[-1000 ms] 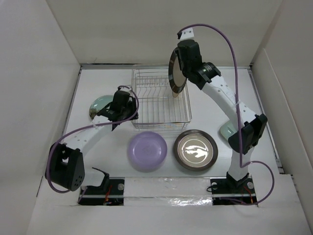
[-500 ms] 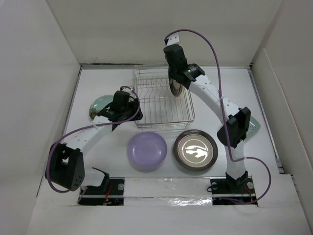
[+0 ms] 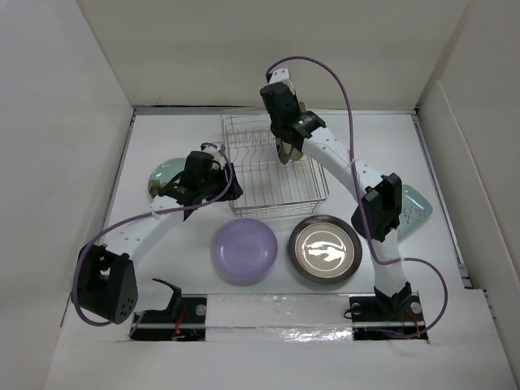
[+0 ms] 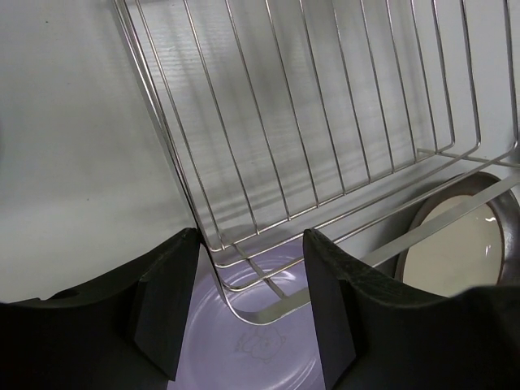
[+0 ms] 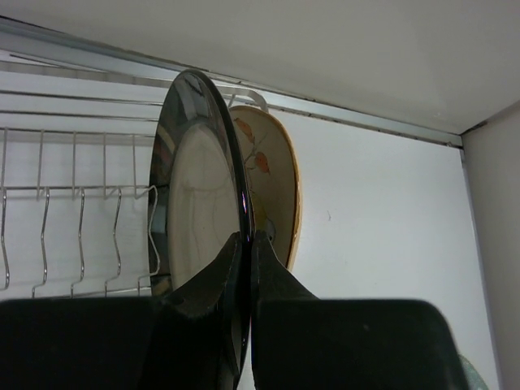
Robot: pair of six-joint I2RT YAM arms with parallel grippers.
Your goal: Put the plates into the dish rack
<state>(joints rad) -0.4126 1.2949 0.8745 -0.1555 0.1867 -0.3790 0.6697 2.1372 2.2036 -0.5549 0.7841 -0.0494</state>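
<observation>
Gripping dark-rimmed plate (image 5: 199, 203) on edge in right claw (image 5: 244, 248), clamped tight, over rack's (image 3: 260, 185) far-right slots, face parallel to cream plate (image 5: 272, 175) just beside. Holding left claw (image 4: 252, 244) apart by rack's near-left corner.

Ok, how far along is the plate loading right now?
Early. Done: one tan plate seems to stand in the rack. In hand: the right end effector is shut on a dark-rimmed plate, upright over the rack. Left: lavender, silver, mint and pale green plates lie on the table; the left end effector is open, empty.
</observation>
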